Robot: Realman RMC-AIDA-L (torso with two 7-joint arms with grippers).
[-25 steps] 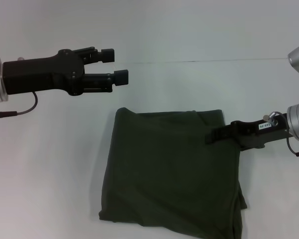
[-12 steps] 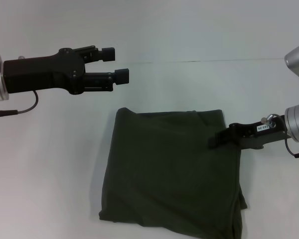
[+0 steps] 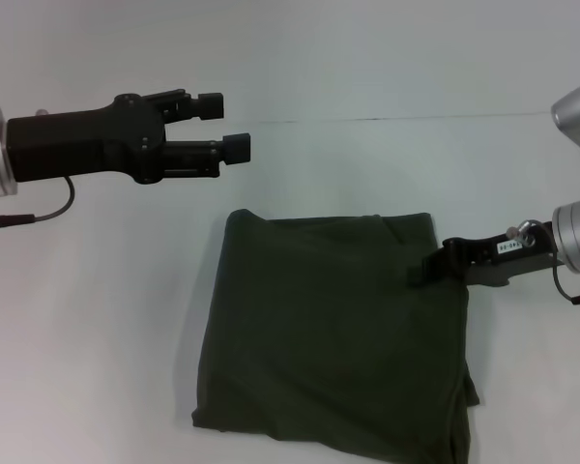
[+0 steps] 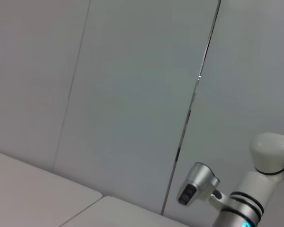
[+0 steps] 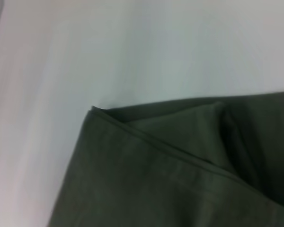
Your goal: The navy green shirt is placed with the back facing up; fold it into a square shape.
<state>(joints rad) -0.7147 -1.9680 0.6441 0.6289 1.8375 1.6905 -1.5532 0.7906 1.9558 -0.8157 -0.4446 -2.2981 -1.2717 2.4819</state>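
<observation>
The left gripper (image 3: 230,126) hangs in the air beyond the far left corner of the navy green shirt (image 3: 333,333), its two fingers spread apart and holding nothing. The right gripper (image 3: 427,270) sits low at the shirt's right edge, near the far right corner; whether it grips the cloth cannot be told. The shirt lies folded into a rough square on the white table (image 3: 97,319), layered edges showing at its far side.

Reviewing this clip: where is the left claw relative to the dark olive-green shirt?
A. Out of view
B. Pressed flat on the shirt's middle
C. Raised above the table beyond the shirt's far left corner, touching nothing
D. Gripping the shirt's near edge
C: in the head view the left claw hangs open past the folded dark olive-green shirt, apart from the fabric.
</observation>
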